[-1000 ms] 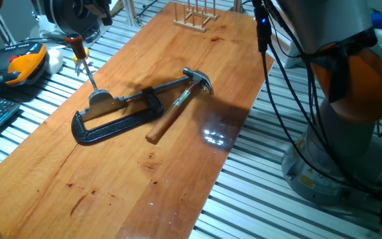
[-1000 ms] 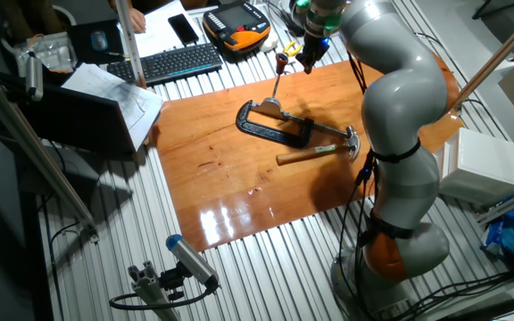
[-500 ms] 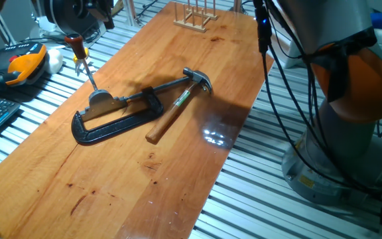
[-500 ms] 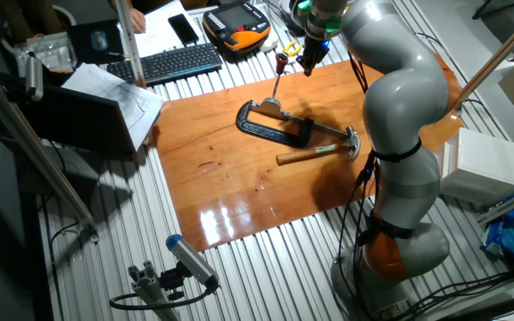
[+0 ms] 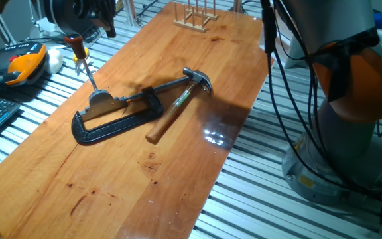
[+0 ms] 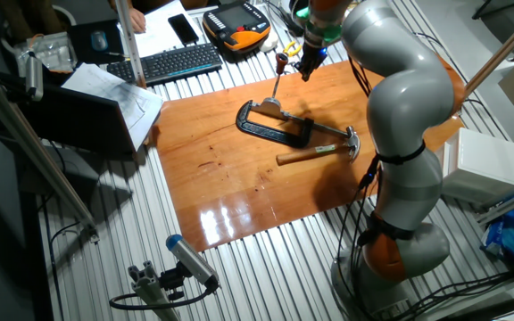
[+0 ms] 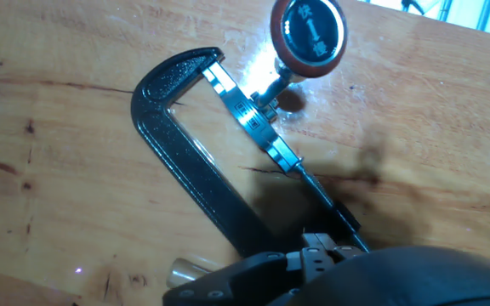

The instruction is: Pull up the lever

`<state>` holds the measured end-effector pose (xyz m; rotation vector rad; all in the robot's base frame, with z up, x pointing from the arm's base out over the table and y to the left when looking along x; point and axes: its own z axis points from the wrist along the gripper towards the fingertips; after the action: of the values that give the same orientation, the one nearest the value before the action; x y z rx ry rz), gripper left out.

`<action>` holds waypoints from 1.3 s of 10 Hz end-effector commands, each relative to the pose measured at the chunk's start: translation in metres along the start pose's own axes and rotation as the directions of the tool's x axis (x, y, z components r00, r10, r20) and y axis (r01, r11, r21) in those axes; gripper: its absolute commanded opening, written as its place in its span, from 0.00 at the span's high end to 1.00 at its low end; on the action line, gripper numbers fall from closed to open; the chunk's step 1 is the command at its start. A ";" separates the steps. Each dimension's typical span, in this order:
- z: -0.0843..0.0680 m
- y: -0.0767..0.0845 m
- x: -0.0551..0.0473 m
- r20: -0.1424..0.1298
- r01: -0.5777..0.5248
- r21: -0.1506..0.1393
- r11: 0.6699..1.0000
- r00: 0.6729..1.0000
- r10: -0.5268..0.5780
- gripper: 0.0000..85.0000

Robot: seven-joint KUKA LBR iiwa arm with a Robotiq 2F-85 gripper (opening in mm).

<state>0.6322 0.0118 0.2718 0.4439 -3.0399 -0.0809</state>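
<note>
At the far left edge of the wooden board (image 5: pixel 178 133) in one fixed view, the lever (image 5: pixel 85 65) is seen standing tilted, dark-red knob up, hinged on its grey base inside the black C-clamp (image 5: pixel 115 118). The gripper (image 5: pixel 103 16) is held just above & beside the knob; finger state can't be told here. A wooden-handled hammer (image 5: pixel 178 106) is laid across the clamp's screw end.

In the other fixed view, the gripper (image 6: pixel 307 64) is seen just right of the lever (image 6: pixel 277 82), w/ the clamp (image 6: pixel 273 125) below; apart or touching can't be told.

In the hand view, the lever (image 7: pixel 300 47) is seen from above, knob top w/ white markings, beside the clamp (image 7: pixel 194 170). Gripper parts at btm edge are too dark to judge.
</note>
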 end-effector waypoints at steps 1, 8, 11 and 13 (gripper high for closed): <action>0.005 0.001 0.000 0.005 -0.001 0.001 1.000 1.000 0.001 1.00; 0.025 0.009 -0.001 0.001 -0.001 -0.013 1.000 1.000 0.001 1.00; 0.025 0.011 -0.002 -0.003 -0.008 -0.009 1.000 1.000 0.008 1.00; 0.024 0.011 -0.002 0.000 -0.008 -0.004 1.000 1.000 0.008 1.00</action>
<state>0.6295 0.0239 0.2481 0.4315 -3.0437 -0.0845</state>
